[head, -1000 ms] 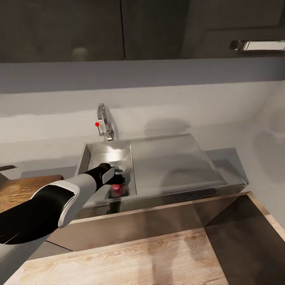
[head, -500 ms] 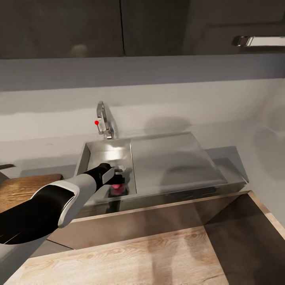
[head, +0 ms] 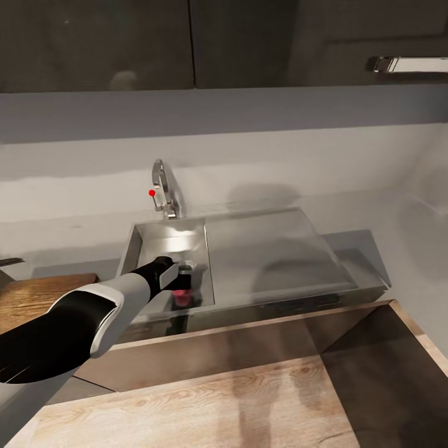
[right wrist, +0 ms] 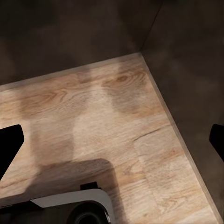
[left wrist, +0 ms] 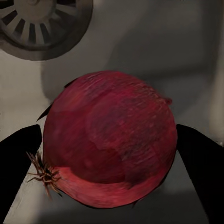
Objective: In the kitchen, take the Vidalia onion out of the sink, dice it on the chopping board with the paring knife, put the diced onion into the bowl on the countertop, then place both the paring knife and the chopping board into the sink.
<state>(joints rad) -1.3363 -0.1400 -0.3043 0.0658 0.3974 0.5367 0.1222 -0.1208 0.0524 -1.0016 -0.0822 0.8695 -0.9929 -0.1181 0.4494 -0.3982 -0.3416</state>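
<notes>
One chopping board (head: 37, 298) is seen at left | left gripper (head: 182, 287) is set wide around Vidalia onion (left wrist: 109, 137) in sink (head: 280, 249), contact unclear | onion judged firm, smooth, slip-prone; widest girth preferred.

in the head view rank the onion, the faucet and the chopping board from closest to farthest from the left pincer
1. The onion: right at the left pincer, in the sink basin, between the fingers in the left wrist view.
2. The faucet: behind the basin, past the pincer, against the wall.
3. The chopping board: off to the left on the countertop, partly behind the arm.
</notes>
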